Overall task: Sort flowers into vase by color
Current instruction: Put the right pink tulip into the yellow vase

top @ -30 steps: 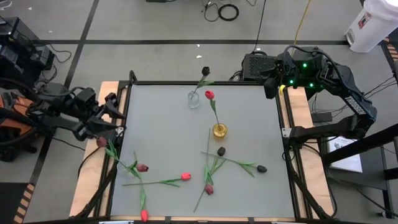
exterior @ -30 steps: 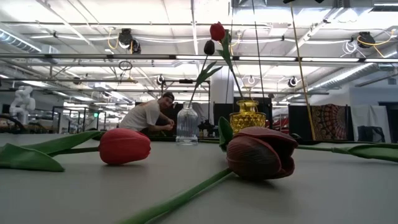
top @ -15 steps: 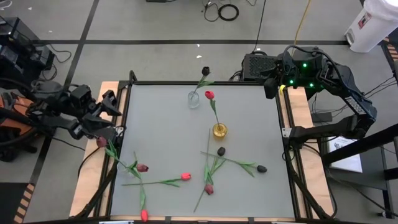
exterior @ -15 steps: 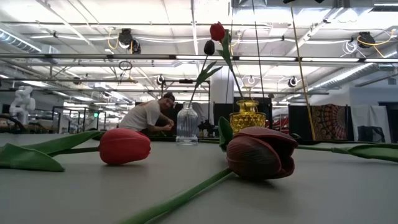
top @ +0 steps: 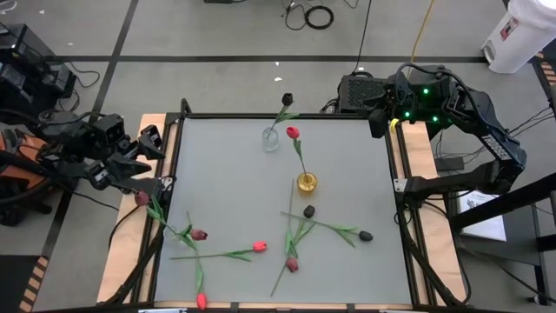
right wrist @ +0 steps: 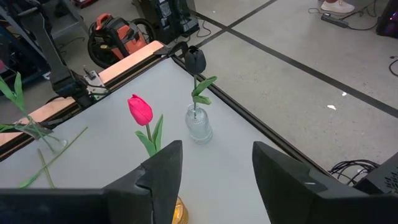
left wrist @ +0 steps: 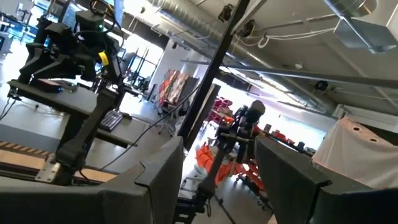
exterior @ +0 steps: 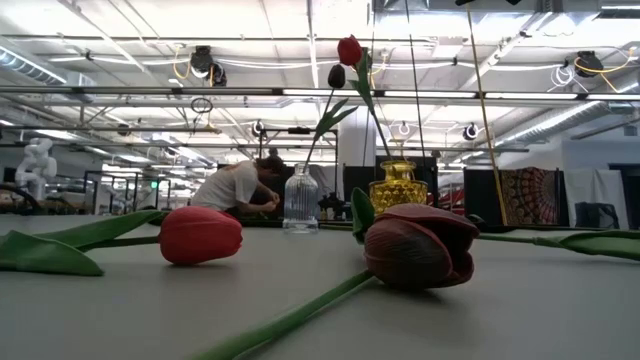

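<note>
Since the earlier frame we recorded one change in the high view: the left gripper (top: 148, 149), already off the table's left edge, had risen a little and turned slightly, fingers spread and holding nothing, while the flowers lay as before; we judged this a pause between picks, with most of the sorting still to do. Same view, itemised: a clear vase (top: 271, 139) near the far edge holding one black-headed tulip (top: 287, 100); a yellow vase (top: 307, 183) near the middle holding one red tulip (top: 293, 132); the loose flowers (top: 258, 247) scattered over the near half of the grey table (top: 347, 156), red, maroon and black heads mixed; another clear vase near the left edge holding one maroon tulip, its head (top: 142, 198) leaning out over the left rail. The right gripper (top: 379, 120) waited at the far right corner. Low view: a red head (exterior: 200, 235) and a maroon head (exterior: 420, 246) lay close to the lens, two vases upright behind them, and a person (exterior: 238, 187) bent over in a ceiling-lit workshop. Left wrist view: the open fingers (left wrist: 158, 180) faced the room, with racks and ducting beyond. Right wrist view: fingers (right wrist: 163, 171) parted and empty, looking down on the clear vase and the red tulip, with floor cables beyond.
</note>
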Robot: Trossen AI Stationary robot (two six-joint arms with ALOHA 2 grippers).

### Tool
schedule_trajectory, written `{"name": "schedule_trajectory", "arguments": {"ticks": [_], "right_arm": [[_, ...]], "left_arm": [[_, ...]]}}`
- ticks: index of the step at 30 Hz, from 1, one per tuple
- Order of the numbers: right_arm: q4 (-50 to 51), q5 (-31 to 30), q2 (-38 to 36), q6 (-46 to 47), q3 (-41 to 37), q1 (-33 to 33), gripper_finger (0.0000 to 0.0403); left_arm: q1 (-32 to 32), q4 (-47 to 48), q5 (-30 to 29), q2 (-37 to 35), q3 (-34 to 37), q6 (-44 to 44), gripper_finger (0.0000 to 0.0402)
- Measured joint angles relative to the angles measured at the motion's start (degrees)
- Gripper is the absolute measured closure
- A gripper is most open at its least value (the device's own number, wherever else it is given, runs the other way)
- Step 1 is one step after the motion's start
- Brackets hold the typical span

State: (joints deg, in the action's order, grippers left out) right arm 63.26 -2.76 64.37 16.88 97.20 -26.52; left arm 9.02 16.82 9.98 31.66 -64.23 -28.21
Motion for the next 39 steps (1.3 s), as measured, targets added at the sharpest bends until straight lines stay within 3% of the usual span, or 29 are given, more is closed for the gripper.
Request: {"name": "schedule_trajectory", "arguments": {"ticks": [26,31,39], "right_arm": [[0.0,0.0,0.0,0.0,0.0,0.0,0.0215],[0.0,-0.2,0.0,-2.9,0.0,0.0,0.0215],[0.0,-0.2,0.0,-2.7,0.0,0.0,0.0215]], "left_arm": [[0.0,0.1,-1.8,0.1,0.0,-4.5,0.0196],[0.0,-0.5,-7.3,0.3,0.0,-3.7,0.0196],[0.0,-4.0,-16.3,2.8,0.0,5.8,0.0196]]}}
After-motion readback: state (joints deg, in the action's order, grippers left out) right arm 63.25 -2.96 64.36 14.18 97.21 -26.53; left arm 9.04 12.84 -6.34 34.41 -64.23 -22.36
